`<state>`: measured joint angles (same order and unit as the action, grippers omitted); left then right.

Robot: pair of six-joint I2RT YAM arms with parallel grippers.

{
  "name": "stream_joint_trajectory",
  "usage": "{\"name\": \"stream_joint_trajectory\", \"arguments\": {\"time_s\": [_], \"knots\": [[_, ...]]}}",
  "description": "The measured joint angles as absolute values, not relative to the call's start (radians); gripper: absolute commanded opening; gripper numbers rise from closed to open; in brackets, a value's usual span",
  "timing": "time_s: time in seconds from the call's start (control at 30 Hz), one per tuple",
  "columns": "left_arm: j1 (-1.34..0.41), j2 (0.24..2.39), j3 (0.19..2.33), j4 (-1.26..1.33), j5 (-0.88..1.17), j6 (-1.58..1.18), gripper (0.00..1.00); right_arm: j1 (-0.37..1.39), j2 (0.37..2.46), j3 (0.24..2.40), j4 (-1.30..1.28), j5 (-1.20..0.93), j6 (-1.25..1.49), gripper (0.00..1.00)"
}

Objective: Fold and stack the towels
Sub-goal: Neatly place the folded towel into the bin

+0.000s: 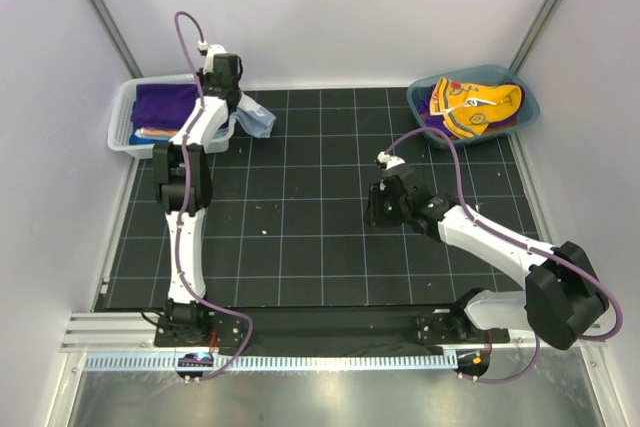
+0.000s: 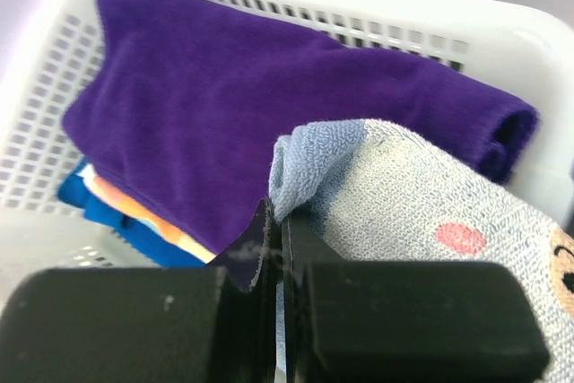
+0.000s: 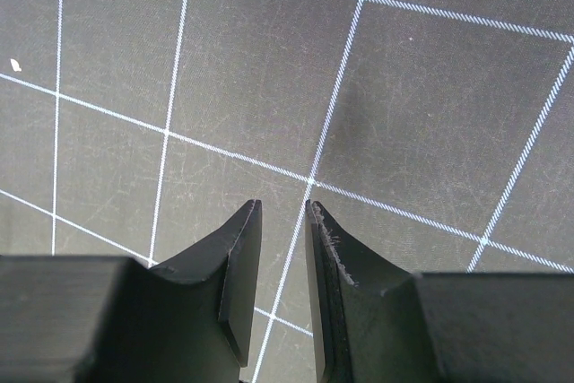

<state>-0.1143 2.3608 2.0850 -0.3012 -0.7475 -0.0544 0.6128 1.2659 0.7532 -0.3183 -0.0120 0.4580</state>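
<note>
Stacking looks to be in hand: the left gripper (image 2: 276, 221), fingers pinched shut on a fold of the light blue towel (image 2: 404, 195), holds it by the white basket (image 2: 502, 29), just above the purple towel (image 2: 224, 105). Next it probably needs lowering flat and releasing. The right gripper (image 3: 282, 213) hovers over the mat (image 3: 430, 87), fingers slightly apart, empty

purple towel (image 2: 224, 105): folded in basket (image 2: 377, 20) | light blue towel (image 2: 404, 195): bunched, hanging beside basket | yellow towel (image 1: 478, 107): crumpled in tub (image 1: 533, 115)

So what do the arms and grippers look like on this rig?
Both the left arm and right arm have white links with black joints, each trailing a looping purple cable. The left gripper and right gripper have black, blocky fingers tapering to tips.
</note>
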Motion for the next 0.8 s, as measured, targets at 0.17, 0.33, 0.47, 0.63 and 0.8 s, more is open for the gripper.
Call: {"name": "stream_joint_trajectory", "arguments": {"time_s": [0.17, 0.33, 0.47, 0.63, 0.8], "knots": [[-0.134, 2.354, 2.078, -0.314, -0.701, -0.102, 0.00, 0.613, 1.270, 0.752, -0.312, -0.012, 0.458, 0.33], [-0.182, 2.331, 2.077, -0.320, -0.670, -0.140, 0.00, 0.613, 1.277, 0.752, -0.309, -0.009, 0.458, 0.33], [-0.209, 2.324, 2.085, -0.337, -0.634, -0.180, 0.00, 0.613, 1.279, 0.752, -0.306, 0.012, 0.458, 0.33], [-0.207, 2.334, 2.138, -0.384, -0.624, -0.203, 0.00, 0.613, 1.319, 0.752, -0.287, 0.027, 0.458, 0.33], [-0.193, 2.342, 2.165, -0.401, -0.622, -0.215, 0.23, 0.613, 1.348, 0.752, -0.281, 0.028, 0.458, 0.33]]}}
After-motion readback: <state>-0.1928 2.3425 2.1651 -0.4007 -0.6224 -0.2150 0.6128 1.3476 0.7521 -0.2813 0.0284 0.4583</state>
